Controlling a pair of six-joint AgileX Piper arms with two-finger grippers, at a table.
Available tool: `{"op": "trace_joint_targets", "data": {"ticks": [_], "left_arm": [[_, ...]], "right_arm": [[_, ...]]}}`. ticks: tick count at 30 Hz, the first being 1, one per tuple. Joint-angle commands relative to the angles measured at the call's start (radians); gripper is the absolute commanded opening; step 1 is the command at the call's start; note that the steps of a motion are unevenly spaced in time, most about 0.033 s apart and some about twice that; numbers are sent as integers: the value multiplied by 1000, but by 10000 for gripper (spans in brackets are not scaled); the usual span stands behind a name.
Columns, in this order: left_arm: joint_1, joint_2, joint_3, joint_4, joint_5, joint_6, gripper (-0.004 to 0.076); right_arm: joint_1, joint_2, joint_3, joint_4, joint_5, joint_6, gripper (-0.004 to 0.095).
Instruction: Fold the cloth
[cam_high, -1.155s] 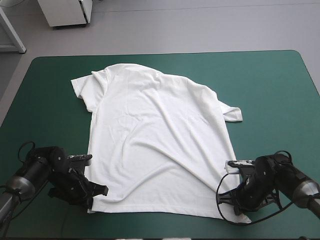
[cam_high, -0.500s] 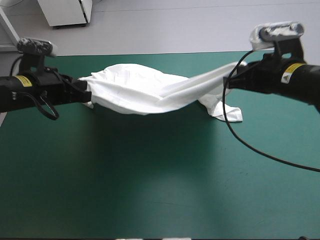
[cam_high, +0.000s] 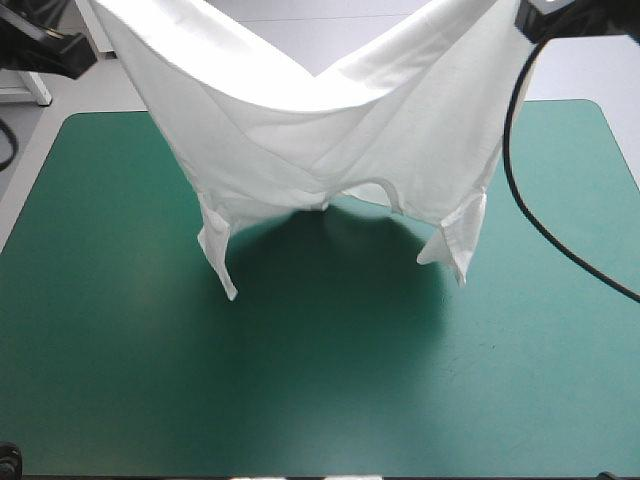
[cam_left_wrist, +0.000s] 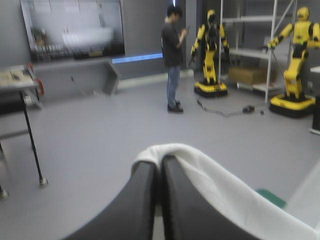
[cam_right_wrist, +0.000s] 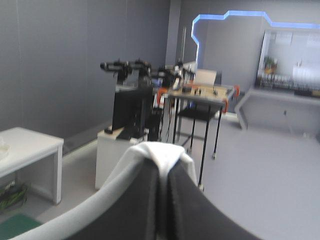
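The white T-shirt (cam_high: 330, 140) hangs in the air above the teal-green table (cam_high: 320, 380), stretched between both raised arms and sagging in the middle. Its two sleeves dangle low, one on the left (cam_high: 218, 255) and one on the right (cam_high: 455, 240). My left gripper (cam_left_wrist: 160, 162) is shut on the T-shirt, white cloth (cam_left_wrist: 220, 190) draped over its fingertips. My right gripper (cam_right_wrist: 161, 160) is likewise shut on the T-shirt, a fold of cloth (cam_right_wrist: 157, 150) poking out above the tips. In the high view both grippers sit at the top corners, mostly out of sight.
A dark shadow (cam_high: 340, 260) lies on the table cover beneath the hanging shirt. Both wrist views look level into the room.
Both arms have risen from the near table edge, lifting the shirt's hem off the table; the shirt went from lying flat to hanging high with its sleeves dangling.
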Motion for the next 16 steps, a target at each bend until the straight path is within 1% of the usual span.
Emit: {"op": "trace_joint_targets", "data": {"ticks": [1,4,9,13,16], "left_arm": [[-3,-13,-74,-25,-189,27,-9],[-3,-13,-95,-25,-264,38,-9],[-3,-15,-103,-52,-354,123,-9],[-3,13,-99,-45,-315,125,-9],[-3,66,-99,-32,-286,125,-9]], "right_arm": [[1,-17,-75,21,-163,-56,-18],[1,-17,-101,52,-195,-62,-18],[1,-15,-110,65,-233,-66,-18],[1,17,-107,29,-203,-47,-18],[1,73,-107,-62,-143,17,-19]]}}
